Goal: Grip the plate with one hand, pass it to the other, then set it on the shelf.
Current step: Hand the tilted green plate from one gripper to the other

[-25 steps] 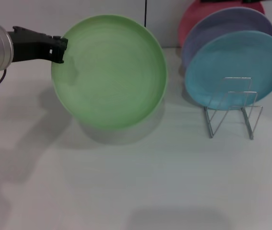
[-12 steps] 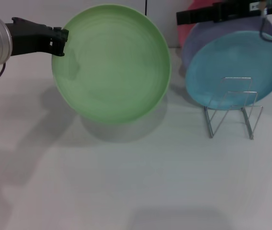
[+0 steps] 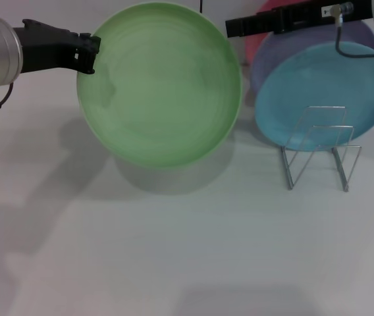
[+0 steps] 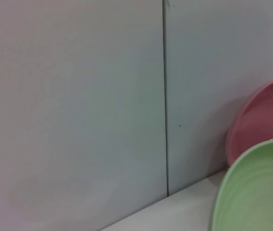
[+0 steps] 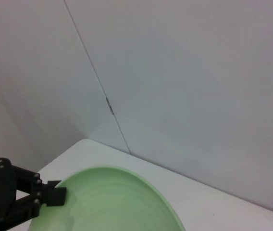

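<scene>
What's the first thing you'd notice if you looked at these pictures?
The big light green plate held up in the air above the table, pinched at its rim by the left gripper. Next, the right gripper reaching in from the other side, close to the plate's opposite rim. Beside them a sky-blue plate leans behind the silver wire rack.

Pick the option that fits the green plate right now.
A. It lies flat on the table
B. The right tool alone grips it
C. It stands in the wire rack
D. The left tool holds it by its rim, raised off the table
D: the left tool clamps the rim of the green plate, which casts a shadow on the table; the right tool is close to its other edge but not on it.
</scene>
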